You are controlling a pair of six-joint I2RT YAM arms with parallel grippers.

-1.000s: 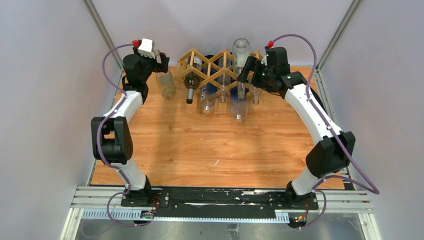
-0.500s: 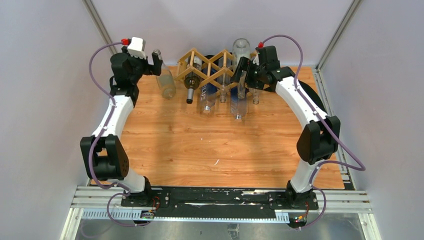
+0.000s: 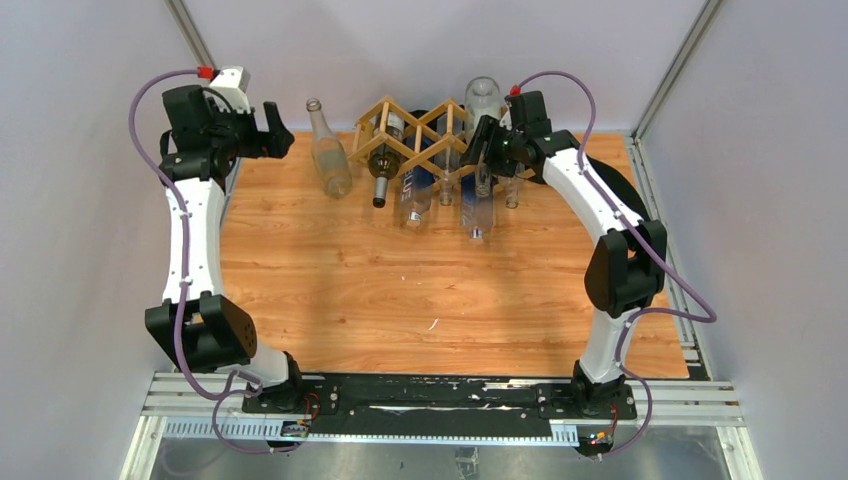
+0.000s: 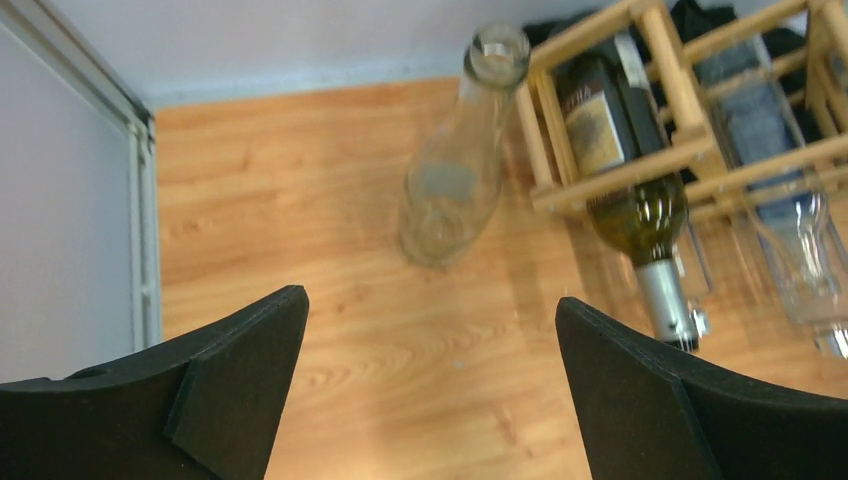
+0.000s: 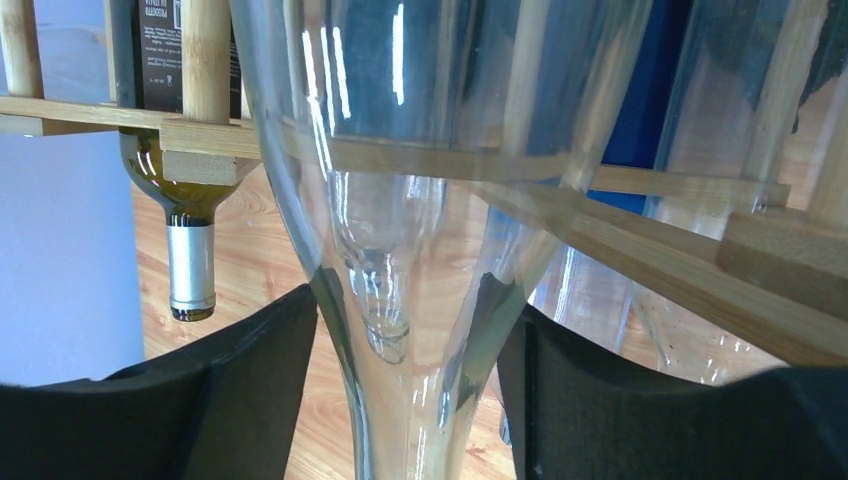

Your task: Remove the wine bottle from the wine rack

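The light wooden wine rack [image 3: 420, 135] stands at the back of the table with several bottles lying in its cells. My right gripper [image 3: 483, 152] reaches into its right side. In the right wrist view it [image 5: 410, 310] is closing its pads on either side of the tapering neck of a clear wine bottle [image 5: 400, 100] that still rests on the rack's slats [image 5: 640, 255]. My left gripper [image 3: 278, 132] hangs open and holds nothing, left of a clear bottle [image 3: 328, 160] standing upright on the table. The left wrist view shows that bottle [image 4: 455, 185] ahead of the wide-apart jaws [image 4: 430, 300].
A dark green bottle with a silver cap [image 3: 383, 170] pokes out of the rack's left cell [image 4: 640, 215]. Clear bottles [image 3: 475, 215] jut from the lower cells toward the front. Grey walls and metal posts close in at both sides.
My left arm has swung back to the left, away from the standing clear bottle, jaws spread wide. My right gripper has pushed in at the rack and narrowed around the clear bottle's neck.
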